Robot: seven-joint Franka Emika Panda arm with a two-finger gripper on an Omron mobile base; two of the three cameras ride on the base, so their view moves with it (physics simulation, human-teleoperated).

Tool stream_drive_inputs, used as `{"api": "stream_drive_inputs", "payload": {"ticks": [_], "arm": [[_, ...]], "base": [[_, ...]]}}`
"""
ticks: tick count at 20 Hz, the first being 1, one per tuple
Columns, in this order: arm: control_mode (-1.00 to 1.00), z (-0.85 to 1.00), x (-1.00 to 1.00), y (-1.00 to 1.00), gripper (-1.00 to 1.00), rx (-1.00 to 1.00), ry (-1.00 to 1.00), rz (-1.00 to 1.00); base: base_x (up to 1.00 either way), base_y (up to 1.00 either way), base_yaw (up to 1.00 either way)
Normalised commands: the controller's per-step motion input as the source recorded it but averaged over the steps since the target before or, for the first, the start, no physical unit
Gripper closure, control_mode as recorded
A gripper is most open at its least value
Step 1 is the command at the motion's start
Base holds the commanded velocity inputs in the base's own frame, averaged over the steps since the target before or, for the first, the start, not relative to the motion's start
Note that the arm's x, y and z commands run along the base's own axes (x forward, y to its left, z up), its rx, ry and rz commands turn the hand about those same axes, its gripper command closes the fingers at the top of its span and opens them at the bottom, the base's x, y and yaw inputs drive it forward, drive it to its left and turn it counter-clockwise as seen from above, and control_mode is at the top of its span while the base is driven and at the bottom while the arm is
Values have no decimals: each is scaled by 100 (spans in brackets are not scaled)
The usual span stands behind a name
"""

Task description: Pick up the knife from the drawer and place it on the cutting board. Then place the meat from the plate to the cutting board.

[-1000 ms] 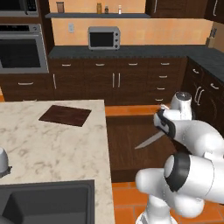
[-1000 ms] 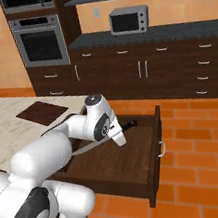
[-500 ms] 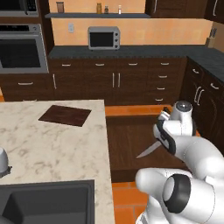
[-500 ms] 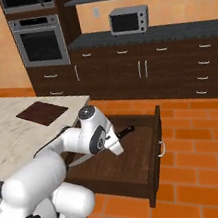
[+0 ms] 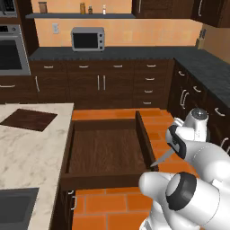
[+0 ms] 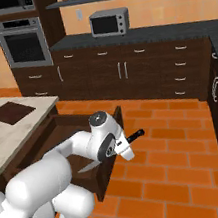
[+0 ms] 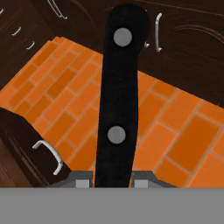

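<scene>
Gripper (image 6: 122, 148) clamped on knife (image 6: 134, 136) handle, held over floor just right of open drawer (image 5: 108, 150). Blade slants down toward drawer. Cutting board (image 5: 28, 120) lies well left, on island counter (image 5: 27, 152), beyond drawer.

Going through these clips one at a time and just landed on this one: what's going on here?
The robot arm has the knife clamped in its gripper, held up beside the open drawer and over the orange brick floor. In the right base view the black handle sticks out one side of the hand and the blade the other. The cutting board on the marble island has nothing on it yet.
</scene>
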Motion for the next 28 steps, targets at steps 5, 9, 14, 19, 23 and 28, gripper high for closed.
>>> {"api": "stream_drive_inputs", "payload": {"ticks": [5, 9, 14, 19, 23, 28], "arm": [[100, 0, 0, 0, 100, 0, 0, 0], [100, 0, 0, 0, 100, 0, 0, 0], [100, 0, 0, 0, 100, 0, 0, 0], [100, 0, 0, 0, 100, 0, 0, 0], [100, 0, 0, 0, 100, 0, 0, 0], [100, 0, 0, 0, 100, 0, 0, 0]], "base": [[24, -100, 9], [81, -91, 33], [100, -74, 39], [100, -71, 39], [69, -58, 57], [0, -41, 77]]}}
